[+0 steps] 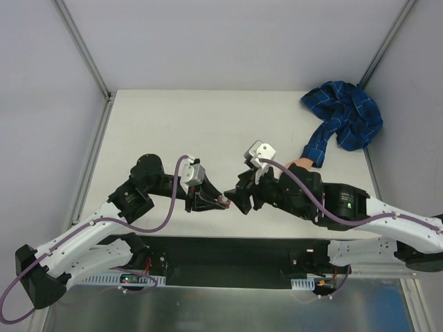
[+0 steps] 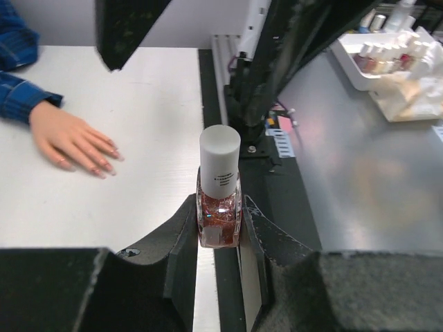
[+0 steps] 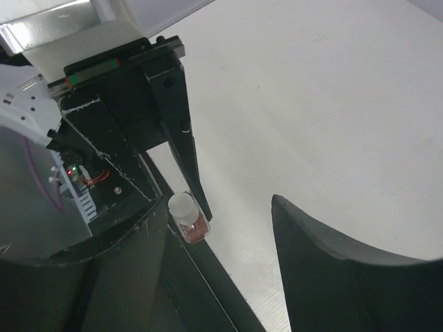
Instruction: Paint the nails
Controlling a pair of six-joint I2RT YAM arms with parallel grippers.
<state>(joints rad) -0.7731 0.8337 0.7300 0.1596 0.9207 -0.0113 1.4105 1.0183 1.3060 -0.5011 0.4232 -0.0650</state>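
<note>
**Q:** What is the setting?
**A:** A white table (image 1: 173,124) enclosed by grey walls (image 1: 208,41). Both grippers meet over its near middle.

**Q:** What do the grippers hold?
**A:** The left gripper (image 2: 219,228) is clamped on a small bottle (image 2: 219,211) of reddish glitter polish, with its white cap (image 2: 220,153) on. The right gripper (image 3: 221,214) holds nothing, and its fingers (image 3: 325,270) stand wide.

**Q:** Which relation governs the coming move?
**A:** The cap's position relative to the right fingers. In the right wrist view the cap's round top faces the camera, so the bottle's long axis points cap-first toward that gripper. The cap appears within the gap, close beside one finger, but contact cannot be told. By this reading the cap is to be gripped and unscrewed, which calls for centring first.

**Q:** Where are the nails?
**A:** The nails (image 2: 105,164) are on the hand (image 2: 66,138), which lies flat at the table's far right, well apart from the bottle. Its plaid sleeve (image 1: 344,121) is bunched in the far corner. The right arm (image 1: 374,211) is the nearer one. Whether any nail is painted cannot be told.

**Q:** Are there other containers?
**A:** A white tray (image 2: 360,75) off the table holds small bottles (image 2: 377,59), which are blurred.
</note>
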